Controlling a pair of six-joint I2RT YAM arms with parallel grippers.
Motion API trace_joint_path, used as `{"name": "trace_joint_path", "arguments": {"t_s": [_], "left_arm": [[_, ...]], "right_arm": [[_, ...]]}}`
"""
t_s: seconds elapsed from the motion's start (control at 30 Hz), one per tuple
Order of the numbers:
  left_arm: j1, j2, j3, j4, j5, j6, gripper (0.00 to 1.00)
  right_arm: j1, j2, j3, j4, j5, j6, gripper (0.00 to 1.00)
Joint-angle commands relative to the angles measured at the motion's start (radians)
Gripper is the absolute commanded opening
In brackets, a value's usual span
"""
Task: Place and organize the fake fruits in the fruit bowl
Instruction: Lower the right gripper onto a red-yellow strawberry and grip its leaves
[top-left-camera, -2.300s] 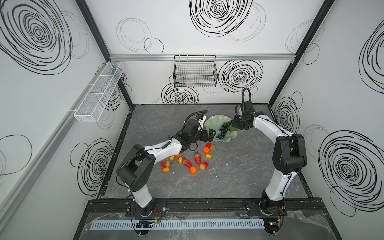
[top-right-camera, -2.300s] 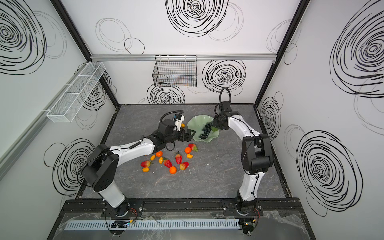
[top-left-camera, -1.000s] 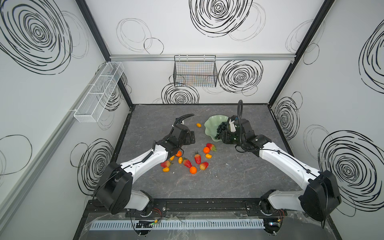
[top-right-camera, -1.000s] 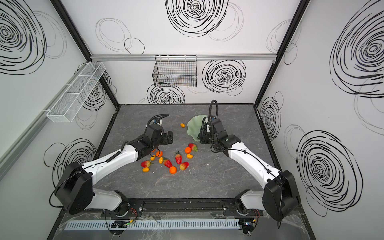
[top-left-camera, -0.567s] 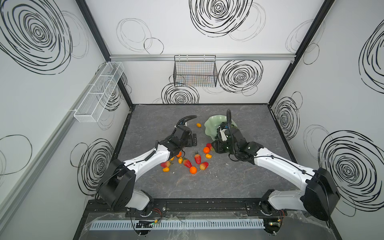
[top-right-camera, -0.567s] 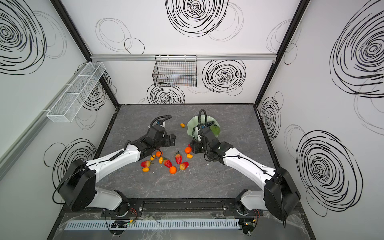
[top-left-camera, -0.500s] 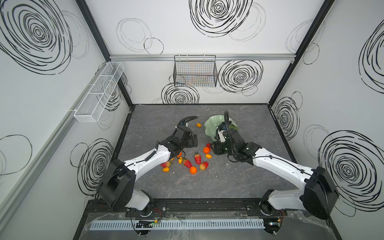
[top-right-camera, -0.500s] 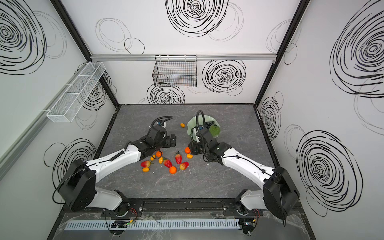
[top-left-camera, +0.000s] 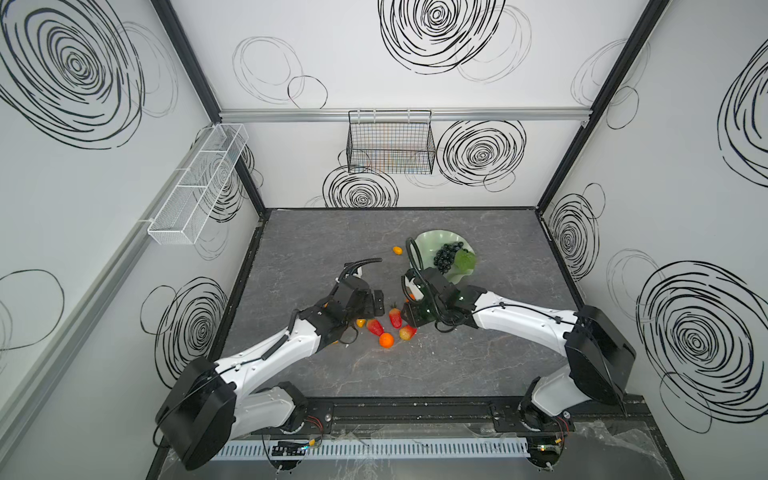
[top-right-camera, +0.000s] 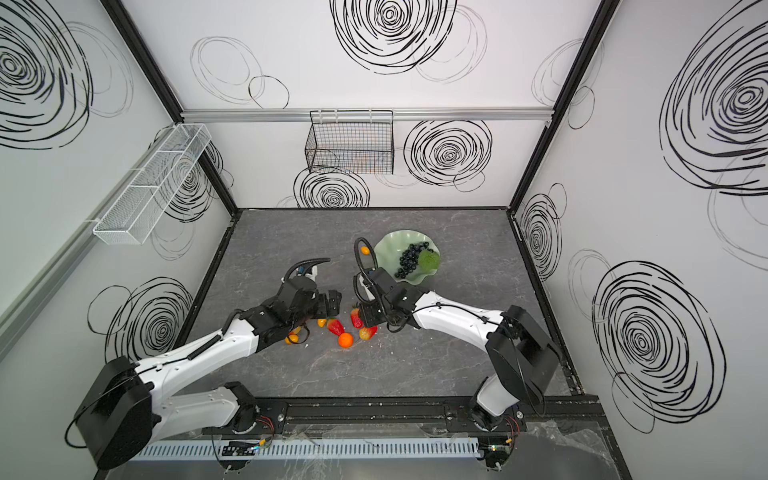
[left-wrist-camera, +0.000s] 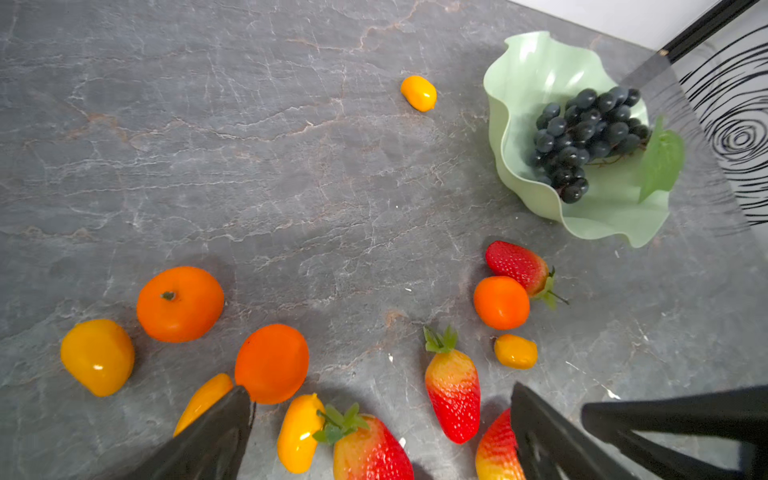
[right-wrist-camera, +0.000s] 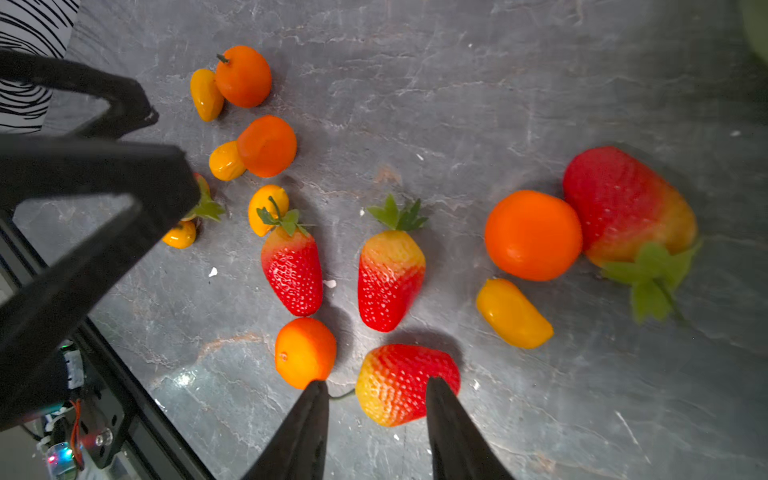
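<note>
- Right gripper (right-wrist-camera: 376, 384) no longer working over the fruit bowl (top-left-camera: 419, 245); its arm is swinging back across to the loose pile and is now hanging low over it
- Grape bunch (top-left-camera: 446, 255) is lying inside the bowl, its leaf draping toward the rim; nothing else is sitting in there
- Right jaws are standing part-open, hovering above a strawberry (right-wrist-camera: 403, 365) at the edge of the pile; the fingertips are still above the fruit, so not clamping yet
- Left gripper (left-wrist-camera: 380, 392) is also pulling back from the bowl, hovering over the pile with jaws spread wide, carrying nothing
- Remaining fake fruits (right-wrist-camera: 390, 274) (tangerines, kumquats, strawberries) are resting on the table (top-left-camera: 332, 237) between the two grippers; one kumquat (top-left-camera: 397, 250) is lying alone just beside the bowl
- Reading: grapes delivered, pick cycle restarting; the strawberry is looking like the next item, with most of the task still waiting
</note>
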Motion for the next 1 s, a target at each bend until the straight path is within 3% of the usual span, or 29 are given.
{"name": "trace_joint_path", "arguments": {"t_s": [0.0, 0.17, 0.33, 0.97], "left_arm": [[0.016, -0.081, -0.043, -0.012, 0.026, -0.051, 1.0], [0.102, -0.215, -0.136, 0.027, 0.14, -0.092, 1.0], [0.151, -0.288, -0.167, 0.02, 0.183, -0.094, 1.0], [0.203, -0.281, -0.183, 0.056, 0.261, -0.069, 1.0]], "right_arm": [[0.0, 0.083, 0.093, -0.041, 0.022, 0.066, 0.43], [-0.001, 0.2, 0.216, -0.109, 0.061, 0.095, 0.43], [0.0, 0.304, 0.328, -0.17, 0.057, 0.082, 0.46], [0.013, 0.531, 0.58, -0.364, 0.126, 0.072, 0.46]]}}
